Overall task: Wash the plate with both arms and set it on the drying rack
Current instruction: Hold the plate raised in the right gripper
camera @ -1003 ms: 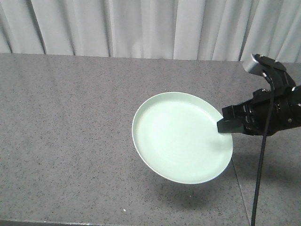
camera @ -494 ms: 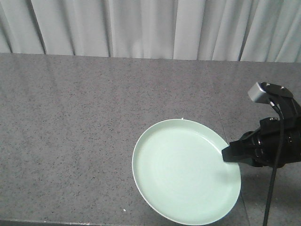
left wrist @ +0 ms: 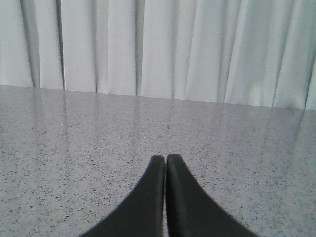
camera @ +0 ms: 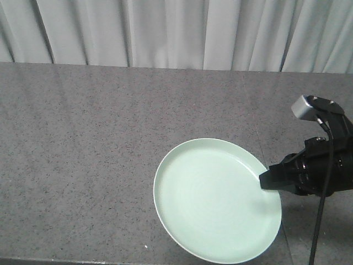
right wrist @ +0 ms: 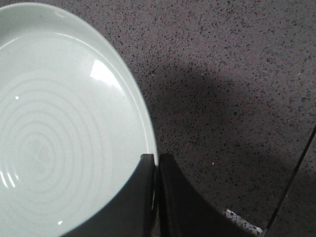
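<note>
Speckled grey bench [camera: 83, 143], glossy, stretching across every view. Along its far edge, a pale pleated curtain [camera: 165, 33] hanging in vertical folds, faintly mirrored in the polished surface as soft light streaks.

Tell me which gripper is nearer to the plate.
Right. The right gripper is clamped on the rim of the plate. The left gripper is shut over the countertop, with no plate in its wrist view, and is itself outside the front view.
</note>
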